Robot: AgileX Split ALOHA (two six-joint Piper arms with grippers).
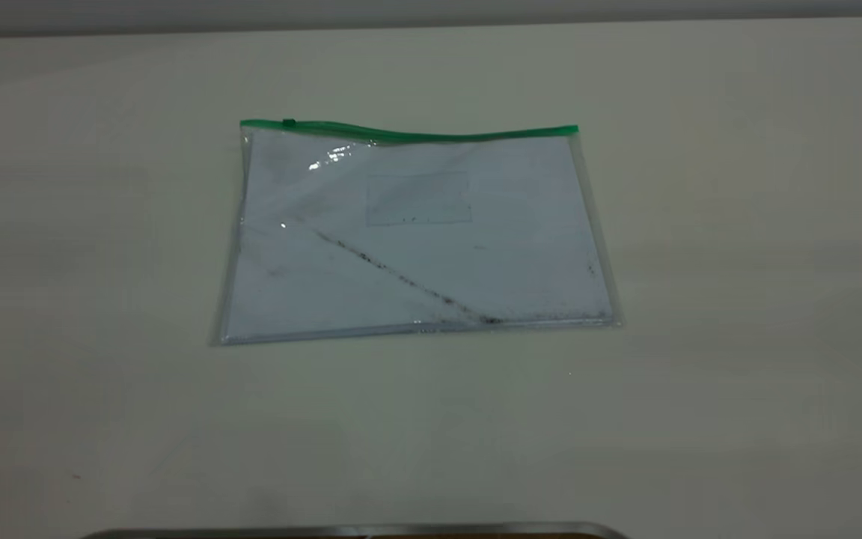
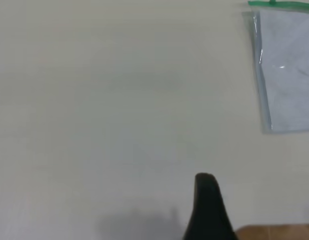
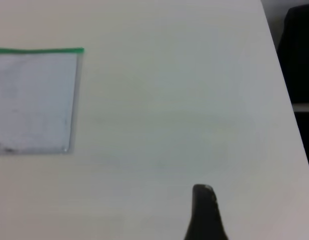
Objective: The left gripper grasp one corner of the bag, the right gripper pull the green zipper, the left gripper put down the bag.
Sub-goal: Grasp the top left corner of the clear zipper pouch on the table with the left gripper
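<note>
**Document pouch flat on the table, both grippers held clear**

At frame left of the exterior view, only bare cream table [image 1: 87, 299] showed; neither arm appeared there. In the left wrist view, the left gripper [image 2: 207, 207] hovered over the table, well apart from the bag; only one dark finger tip was visible, so whether the fingers were apart or together could not be told.

In the frame's centre lay the bag [image 1: 416, 239], flat, its white sheet crossed by a dark diagonal smudge. The green zipper [image 1: 408, 133] ran along its upper edge, the slider tab [image 1: 289, 122] near the upper-left corner of the bag [image 1: 245, 124].

The right gripper [image 3: 204, 212] likewise hung clear of the bag, fingers open.
</note>
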